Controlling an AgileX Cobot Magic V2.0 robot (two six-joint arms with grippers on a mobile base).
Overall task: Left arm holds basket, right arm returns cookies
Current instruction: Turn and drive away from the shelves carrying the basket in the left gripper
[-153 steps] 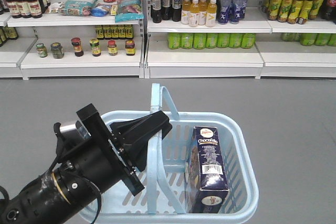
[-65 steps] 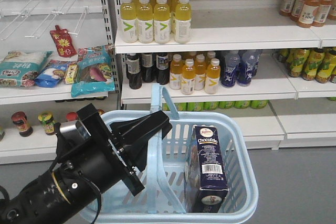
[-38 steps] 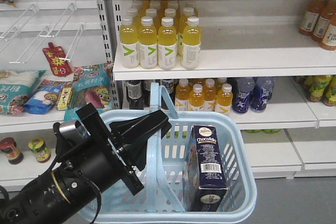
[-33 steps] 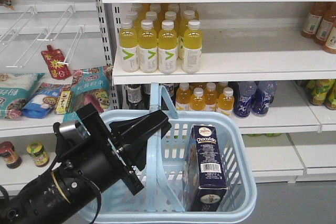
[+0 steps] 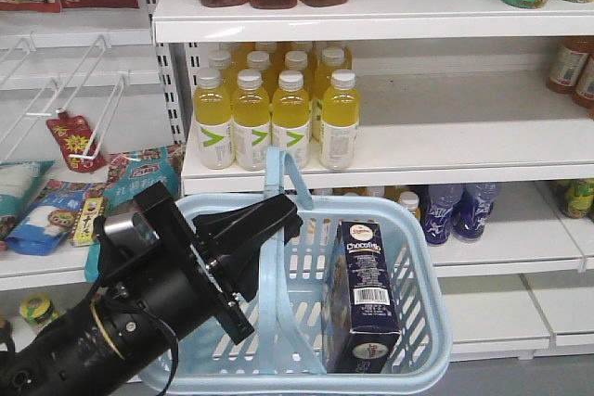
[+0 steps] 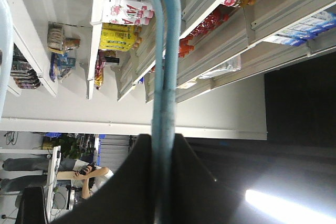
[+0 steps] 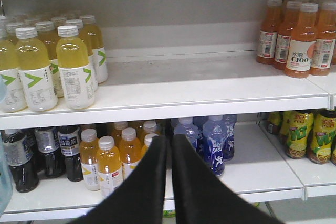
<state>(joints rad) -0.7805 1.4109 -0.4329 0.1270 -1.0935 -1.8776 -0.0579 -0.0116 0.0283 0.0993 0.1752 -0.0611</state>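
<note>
Pinching one raised handle [image 5: 277,169] of the light blue basket [image 5: 422,266], the left tool [image 5: 281,222] holds it before a shelf [image 5: 445,150] of yellow drink bottles [image 5: 269,118]. The navy cookies box [image 5: 366,296] stands upright inside the basket, near its right wall. The right tool [image 7: 169,148] points at the shelves, fingers pressed together on nothing.

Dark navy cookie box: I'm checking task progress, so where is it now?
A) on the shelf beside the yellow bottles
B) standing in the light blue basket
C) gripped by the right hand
B: the tall dark navy cardboard cookie box stands upright inside the light blue plastic basket, near its right wall.
</note>
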